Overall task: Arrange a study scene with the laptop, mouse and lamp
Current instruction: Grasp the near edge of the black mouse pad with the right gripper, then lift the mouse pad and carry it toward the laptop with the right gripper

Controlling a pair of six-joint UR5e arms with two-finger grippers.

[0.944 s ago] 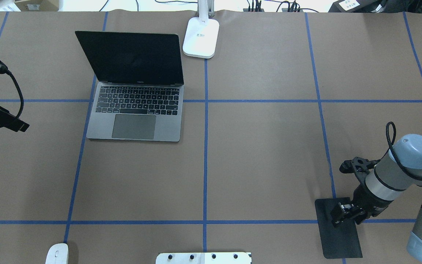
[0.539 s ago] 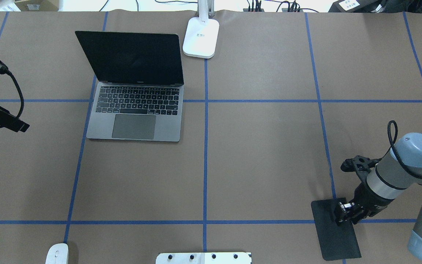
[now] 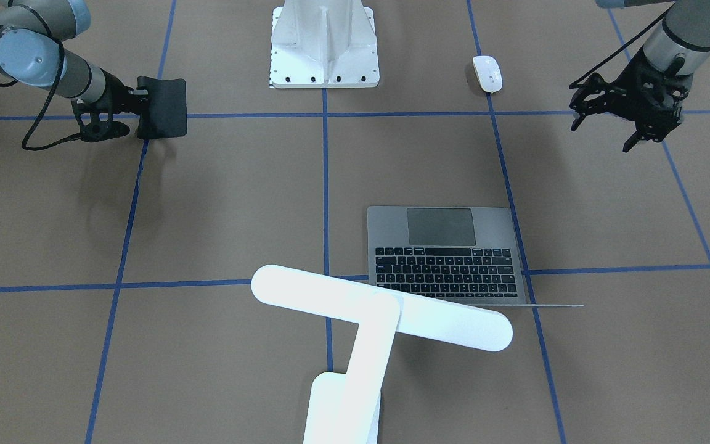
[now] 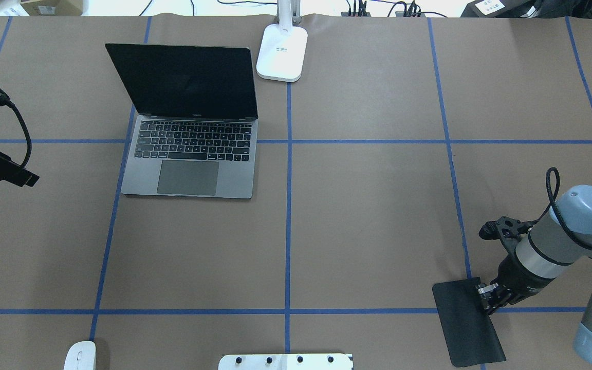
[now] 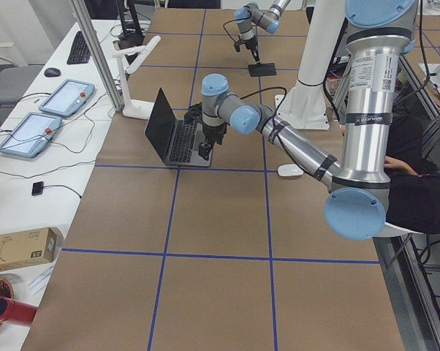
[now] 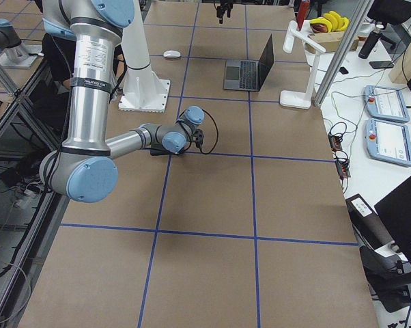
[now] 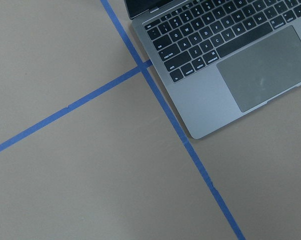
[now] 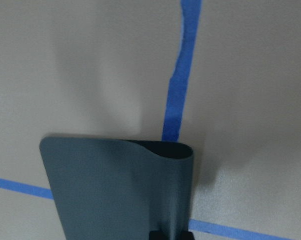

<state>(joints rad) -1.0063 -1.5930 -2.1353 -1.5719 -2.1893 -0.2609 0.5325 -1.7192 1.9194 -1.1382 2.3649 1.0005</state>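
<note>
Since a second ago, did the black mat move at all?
Yes. The black mat, gripped by the right pincer, has edged leftward in the overhead view: its far corner now pokes further past the vertical blue tape line.

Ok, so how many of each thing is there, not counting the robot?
laptop: 1
mouse: 1
lamp: 1
black mat: 1
Total: 4

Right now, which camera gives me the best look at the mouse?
Exterior front-facing: the mouse lies whole and unobstructed. Overhead crops it at the bottom edge; both side views show it small; the wrist cameras miss it.
</note>
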